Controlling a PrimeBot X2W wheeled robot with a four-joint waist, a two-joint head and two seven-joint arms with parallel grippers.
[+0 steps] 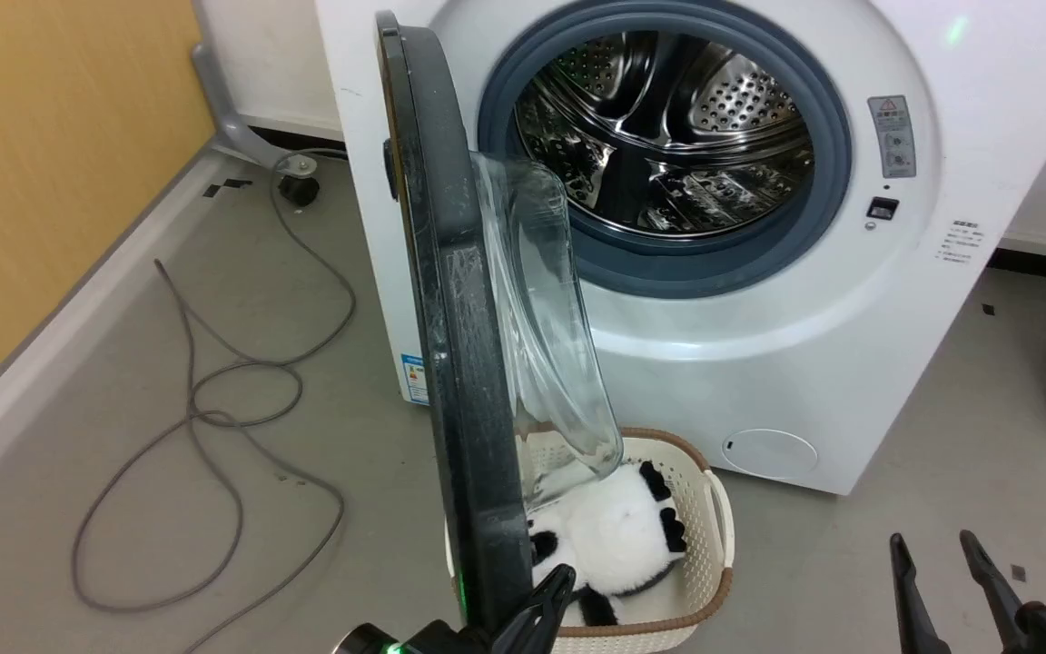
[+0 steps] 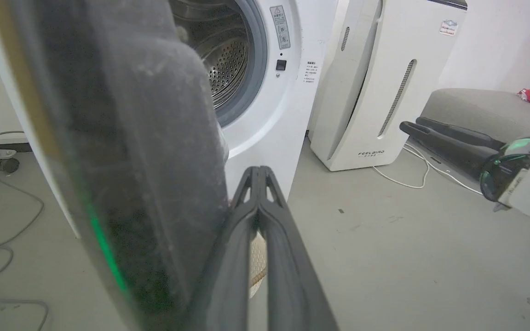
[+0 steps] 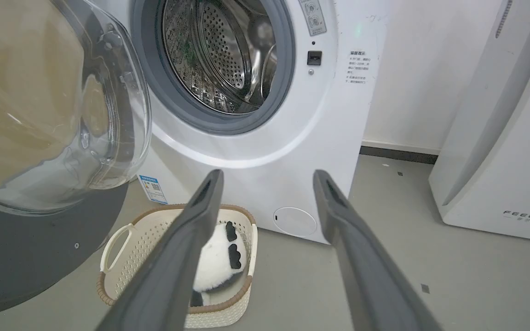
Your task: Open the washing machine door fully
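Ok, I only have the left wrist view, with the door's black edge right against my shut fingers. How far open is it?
Observer: In the head view the washing machine door stands edge-on, roughly square to the white machine. The drum mouth is fully uncovered.
Operator: Anything under the door?
Observer: A cream basket sits on the floor beneath the door's glass bowl, with a panda plush in it.
Operator: And the right arm?
Observer: The right gripper has its fingers apart, holds nothing, and is aimed at the machine's lower front.
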